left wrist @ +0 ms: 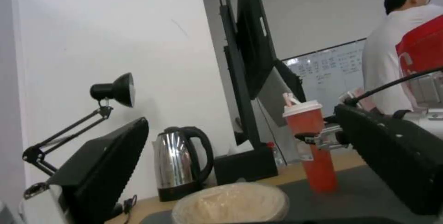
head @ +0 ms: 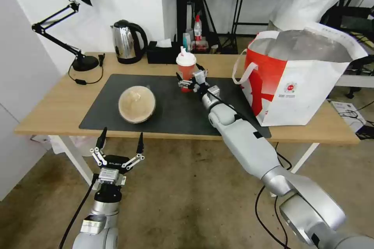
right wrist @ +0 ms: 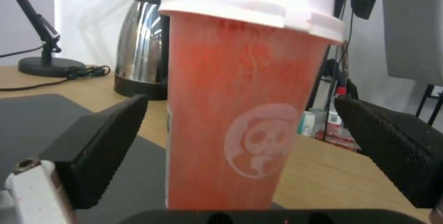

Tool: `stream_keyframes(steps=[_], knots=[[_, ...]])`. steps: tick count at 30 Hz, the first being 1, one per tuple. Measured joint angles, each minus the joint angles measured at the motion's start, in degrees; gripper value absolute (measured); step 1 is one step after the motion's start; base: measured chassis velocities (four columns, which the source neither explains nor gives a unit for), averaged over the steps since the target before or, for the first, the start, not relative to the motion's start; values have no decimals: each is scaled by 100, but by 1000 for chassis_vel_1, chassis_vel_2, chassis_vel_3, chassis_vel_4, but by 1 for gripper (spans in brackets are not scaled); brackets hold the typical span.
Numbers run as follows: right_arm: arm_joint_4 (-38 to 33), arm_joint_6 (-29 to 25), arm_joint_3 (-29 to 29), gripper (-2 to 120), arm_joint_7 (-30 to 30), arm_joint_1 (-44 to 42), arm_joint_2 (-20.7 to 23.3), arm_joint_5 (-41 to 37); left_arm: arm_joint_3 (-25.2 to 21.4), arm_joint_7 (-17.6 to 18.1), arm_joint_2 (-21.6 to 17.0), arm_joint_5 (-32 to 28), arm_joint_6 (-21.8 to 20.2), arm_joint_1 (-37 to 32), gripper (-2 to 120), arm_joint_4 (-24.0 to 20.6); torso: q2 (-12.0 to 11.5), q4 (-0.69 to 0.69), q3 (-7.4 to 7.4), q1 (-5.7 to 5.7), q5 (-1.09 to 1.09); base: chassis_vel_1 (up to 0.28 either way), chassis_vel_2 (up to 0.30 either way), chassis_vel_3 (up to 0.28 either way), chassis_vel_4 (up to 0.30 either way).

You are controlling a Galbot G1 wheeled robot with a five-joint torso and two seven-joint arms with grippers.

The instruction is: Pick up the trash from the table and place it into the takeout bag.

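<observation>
A red drink cup (head: 186, 66) with a white lid stands upright at the far edge of the dark mat (head: 175, 116) on the table (head: 58, 109). My right gripper (head: 191, 82) is open around the cup's lower half. In the right wrist view the cup (right wrist: 240, 113) sits between the fingers (right wrist: 106, 137) with a gap on each side. A round clear-lidded bowl of tan food (head: 136, 104) rests on the mat's left part. My left gripper (head: 122, 135) hangs open just in front of the table's near edge, facing the bowl (left wrist: 231, 203). The takeout bag (head: 300, 81) stands open at the table's right.
A steel kettle (head: 126, 41), a black tissue box (head: 161, 52) and a black desk lamp (head: 78, 27) line the back left of the table. Stands and cables crowd the floor behind it. Bare mat lies between the bowl and my right arm.
</observation>
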State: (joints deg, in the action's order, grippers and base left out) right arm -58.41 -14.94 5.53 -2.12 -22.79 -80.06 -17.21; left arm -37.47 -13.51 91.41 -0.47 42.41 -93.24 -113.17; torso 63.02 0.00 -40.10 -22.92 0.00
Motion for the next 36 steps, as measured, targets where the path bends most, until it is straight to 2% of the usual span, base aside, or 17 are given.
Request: stream_keyframes(steps=[20,26,29,31,34,36], knots=[[289,-49,-33,97,-46,133,-50,1,8,-1,2,12,14,-19,100,-18,0,0,0,1,0,0,0,0,0],[208,-57,-29,87,-129,74,-22,13,7,-1,2,12,19,-23,100,-20,0,0,0,1,0,0,0,0,0],[144,-61,-29,73,-141,7,-9,21,11,-1,2,12,37,-45,100,-23,0,0,0,1,0,0,0,0,0],[119,-63,-29,69,-141,-18,-8,25,17,-1,2,12,50,-56,100,-23,0,0,0,1,0,0,0,0,0],[56,-70,-30,54,-141,-96,-7,34,31,-1,2,14,96,-72,100,-23,0,0,0,1,0,0,0,0,0],[45,-73,-30,52,-142,-113,-8,38,32,-1,2,15,104,-73,100,-23,0,-1,0,1,0,0,0,0,0]])
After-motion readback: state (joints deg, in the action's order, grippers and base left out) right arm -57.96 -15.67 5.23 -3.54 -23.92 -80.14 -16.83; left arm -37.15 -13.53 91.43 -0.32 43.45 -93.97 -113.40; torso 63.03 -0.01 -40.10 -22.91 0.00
